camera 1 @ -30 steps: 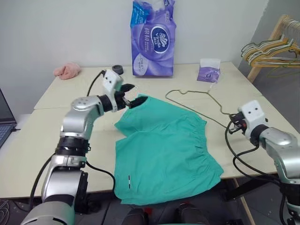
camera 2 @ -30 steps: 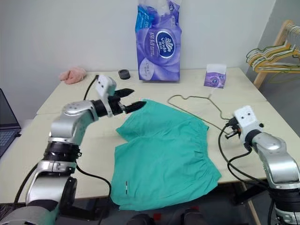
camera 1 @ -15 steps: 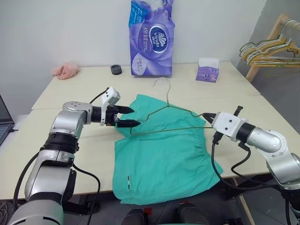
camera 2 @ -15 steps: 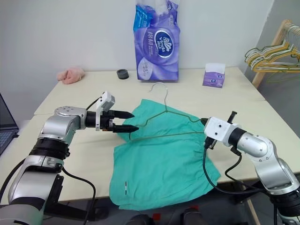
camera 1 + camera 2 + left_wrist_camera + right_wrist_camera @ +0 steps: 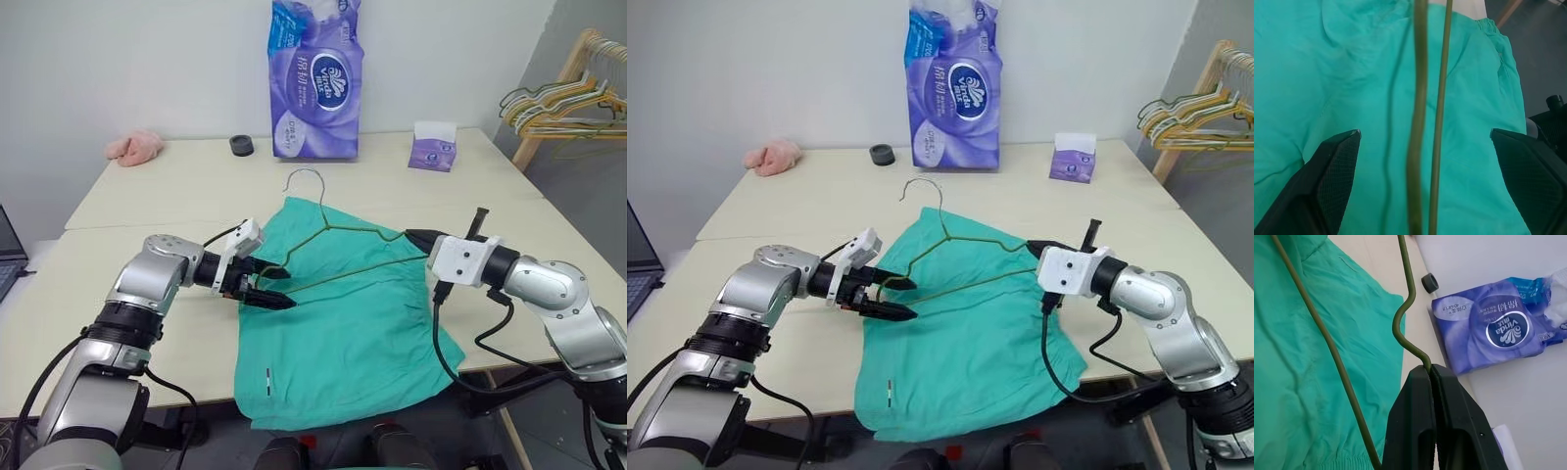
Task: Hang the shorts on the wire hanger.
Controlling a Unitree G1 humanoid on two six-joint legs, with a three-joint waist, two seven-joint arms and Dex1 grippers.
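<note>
- Across the middle of the left eye view, the shorts lie spread flat on the table, their lower edge hanging over the near table edge and a small white tag showing at lower left.
- Just above the cloth, the wire hanger spans the middle of the frame, its hook reaching up toward the purple tissue pack at upper centre.
- At right of centre, the right gripper is clenched on one corner of the wire hanger; the right wrist view shows the wire running straight into its closed fingertips.
- At left of centre, the left gripper stands parted and grasps nothing; in the left wrist view two strands of the wire pass through the gap between its fingers, with teal cloth behind.
- Risk, as a judgement: the hanger is held by one corner only, so it could pivot or slip in that narrow pinch if the other end is knocked.
- Should the left gripper close where it is, it may catch wire alone, or wire and cloth together, bunching the shorts instead of feeding a leg over the bar.
- Dragging cloth toward the near edge could let the overhanging part pull the shorts off the table.
- Far to the upper right, the bunch of spare hangers and the pink cloth at upper left are well apart from the work.
</note>
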